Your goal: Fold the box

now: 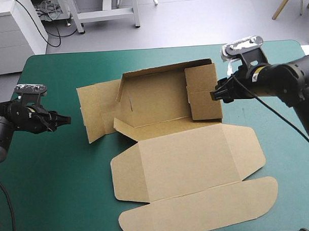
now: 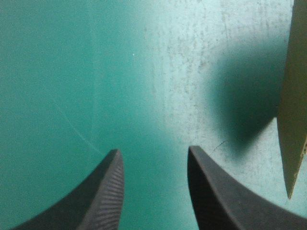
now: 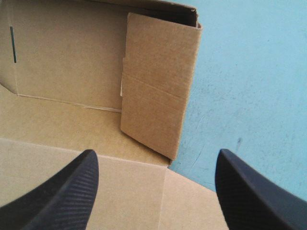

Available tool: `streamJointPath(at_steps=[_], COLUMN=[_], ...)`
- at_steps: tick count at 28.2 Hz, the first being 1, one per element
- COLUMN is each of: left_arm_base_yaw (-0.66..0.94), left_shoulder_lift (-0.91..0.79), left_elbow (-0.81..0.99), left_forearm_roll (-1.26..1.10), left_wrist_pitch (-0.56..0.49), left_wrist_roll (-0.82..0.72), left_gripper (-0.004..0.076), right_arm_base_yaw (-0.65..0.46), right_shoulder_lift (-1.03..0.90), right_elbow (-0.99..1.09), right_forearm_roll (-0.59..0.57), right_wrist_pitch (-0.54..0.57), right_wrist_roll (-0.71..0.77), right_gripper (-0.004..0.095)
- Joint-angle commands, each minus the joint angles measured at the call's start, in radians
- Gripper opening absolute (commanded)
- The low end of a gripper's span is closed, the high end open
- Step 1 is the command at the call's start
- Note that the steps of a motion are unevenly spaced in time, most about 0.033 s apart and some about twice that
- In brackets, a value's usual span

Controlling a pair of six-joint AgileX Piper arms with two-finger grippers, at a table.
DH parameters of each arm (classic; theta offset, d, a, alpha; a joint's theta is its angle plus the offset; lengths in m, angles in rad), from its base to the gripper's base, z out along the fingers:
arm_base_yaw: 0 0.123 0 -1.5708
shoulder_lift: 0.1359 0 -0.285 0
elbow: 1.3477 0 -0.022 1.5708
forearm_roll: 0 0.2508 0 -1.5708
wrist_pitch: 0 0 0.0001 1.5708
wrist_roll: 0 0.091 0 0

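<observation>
**A:** Where does the box [image 1: 186,160] lie from each arm?

**B:** It's in the middle of the surface [image 1: 55,174]. The tray part runs long from left to right, and the lid [image 1: 198,210] lies flat toward the near edge. The back wall [image 1: 154,95] is up. The right gripper [image 1: 214,95] is at the box's right end, just beside the right end flap [image 1: 203,92], which is raised and folded inward.

**A:** And the other arm?

**B:** The left gripper [image 1: 65,119] hangs apart from the box. It points toward the left end flap [image 1: 97,115], which leans outward over the teal-green cover, with bare cover between them.

**A:** What about the fingers?

**B:** Neither gripper holds anything. In its own wrist view the right gripper [image 3: 157,151] is spread wide, with the folded flap ahead of it. The left gripper [image 2: 153,149] is parted more narrowly over bare cover. An edge of brown board shows ahead of it, off to one side.

**A:** So which arm goes next?

**B:** My guess is the right. The left end looks unfinished, and the left arm is the nearer one. It would have to travel along the box's long axis to reach the leaning flap. The right arm looks placed to press or steady its own end.

**A:** Is there room to work?

**B:** There's bare cover on the left side. The flat lid takes up the near side, so coming in from the ends seems better. A flap standing clear of the cover may be easy to get a finger under.
</observation>
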Motion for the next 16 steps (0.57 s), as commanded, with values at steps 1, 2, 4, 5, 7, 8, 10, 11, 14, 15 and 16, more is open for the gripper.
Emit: streamJointPath(at_steps=[1,2,4,5,7,8,10,11,14,15,16], left_arm_base_yaw=[0.000,0.000,0.000,0.000,0.000,0.000,0.000,0.000,0.000,0.000,0.000], left_shoulder_lift=[-0.035,-0.035,-0.035,-0.035,-0.035,-0.035,-0.035,-0.035,-0.035,-0.035,-0.035], left_elbow=[-0.024,-0.024,-0.024,-0.024,-0.024,-0.024,-0.024,-0.024,-0.024,-0.024,-0.024], left_forearm_roll=[-0.010,-0.010,-0.010,-0.010,-0.010,-0.010,-0.010,-0.010,-0.010,-0.010,-0.010], left_wrist_pitch=[-0.044,-0.044,-0.045,-0.046,-0.046,-0.046,-0.046,-0.046,-0.046,-0.046,-0.046], left_wrist_roll=[-0.001,-0.001,-0.001,-0.001,-0.001,-0.001,-0.001,-0.001,0.003,0.005,0.008], left_gripper=[0.0300,0.0300,0.0300,0.0300,0.0299,0.0299,0.0299,0.0299,0.0296,0.0293,0.0290], right_arm_base_yaw=[0.036,0.058,0.065,0.065,0.065,0.062,0.051,0.040,0.004,-0.011,-0.024], right_shoulder_lift=[-0.065,-0.075,-0.071,-0.063,-0.045,-0.031,-0.004,0.011,0.063,0.085,0.106], right_elbow=[0.084,0.166,0.229,0.258,0.290,0.295,0.295,0.295,0.295,0.295,0.295], right_forearm_roll=[-0.008,-0.008,-0.024,-0.035,-0.054,-0.067,-0.075,-0.072,-0.068,-0.066,-0.065], right_wrist_pitch=[-0.132,-0.209,-0.290,-0.339,-0.417,-0.450,-0.498,-0.518,-0.537,-0.539,-0.539], right_wrist_roll=[0.042,0.067,0.078,0.081,0.081,0.083,0.097,0.097,0.092,0.092,0.090], right_gripper=[0.0634,0.0634,0.0634,0.0635,0.0642,0.0649,0.0654,0.0654,0.0653,0.0653,0.0654])
